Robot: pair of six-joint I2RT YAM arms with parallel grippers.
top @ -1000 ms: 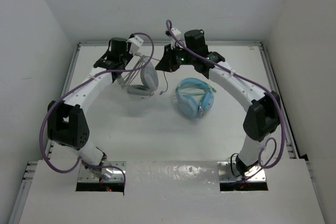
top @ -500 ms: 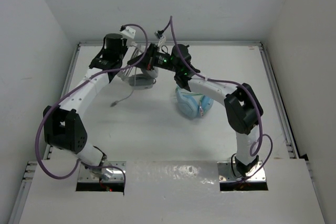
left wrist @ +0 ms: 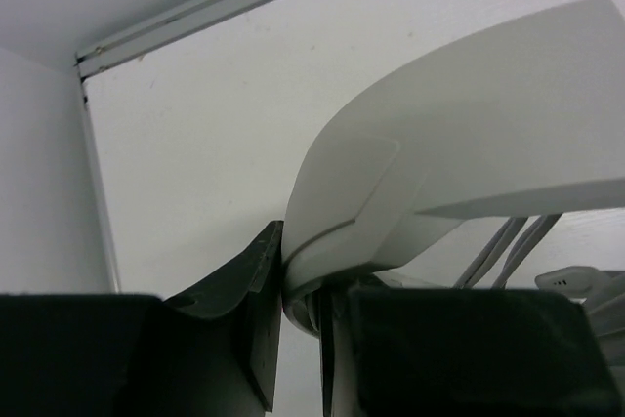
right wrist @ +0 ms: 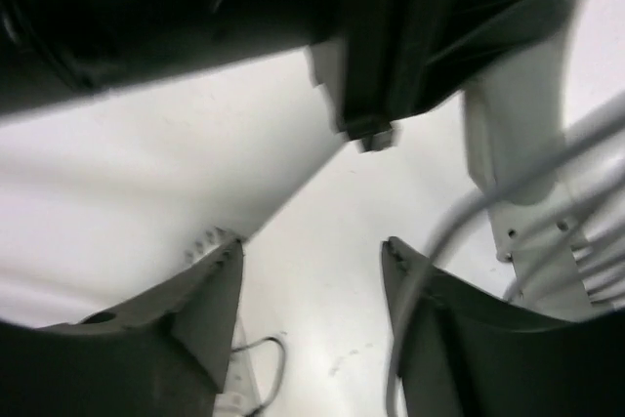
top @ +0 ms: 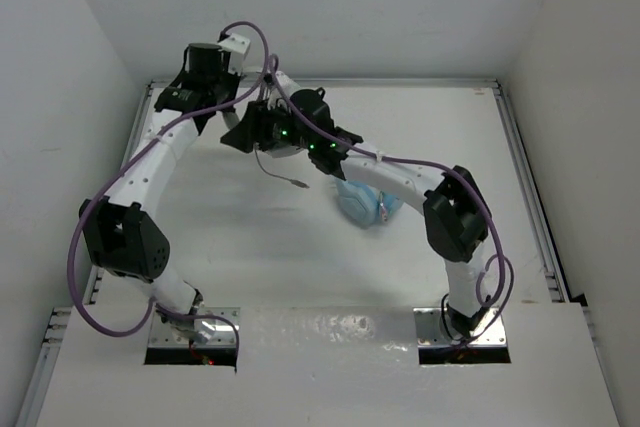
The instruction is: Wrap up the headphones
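The white-and-light-grey over-ear headphones [left wrist: 459, 114] were held near the far left corner of the white table [top: 430, 117]. Their grey headband was pinched between the clenched fingers of the left gripper [left wrist: 298, 285], while the fingers of the right gripper [right wrist: 312, 271] were spread with nothing between them. The long thin whitish cable [top: 283, 175] hung loose past the right gripper, so it could be missed or snagged on that arm. A hard tug might twist the headband out of the pinch.

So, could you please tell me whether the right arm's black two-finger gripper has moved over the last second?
Yes. The right gripper has swung leftward in the top view, away from the unmoved light blue over-ear headphones.
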